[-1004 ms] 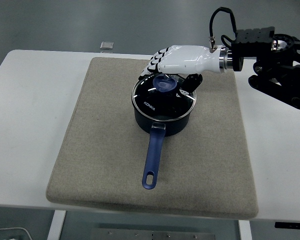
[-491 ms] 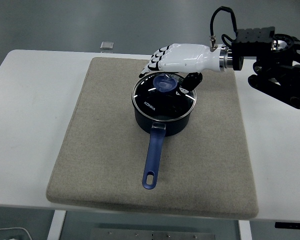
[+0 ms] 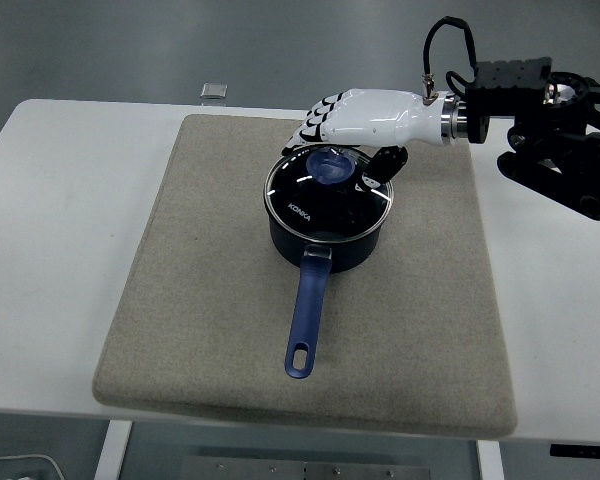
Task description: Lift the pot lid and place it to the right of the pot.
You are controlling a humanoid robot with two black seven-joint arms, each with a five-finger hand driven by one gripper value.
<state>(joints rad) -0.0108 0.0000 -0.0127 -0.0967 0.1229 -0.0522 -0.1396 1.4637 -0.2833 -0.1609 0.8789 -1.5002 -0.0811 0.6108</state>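
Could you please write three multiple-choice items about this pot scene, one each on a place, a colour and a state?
1. Where does the dark blue saucepan stand?
A. on the beige fabric mat
B. on the bare white table
C. on the floor

2. What colour is the saucepan's long handle?
A. red
B. blue
C. yellow

3. What is the state of the round glass lid?
A. lying right of the saucepan
B. lifted high in the air
C. on the saucepan

Answers: 1 A, the mat lies under the saucepan on every side. 2 B, the handle pointing at the near edge is blue. 3 C, the lid's rim sits on the saucepan, with the white right hand over its blue knob.
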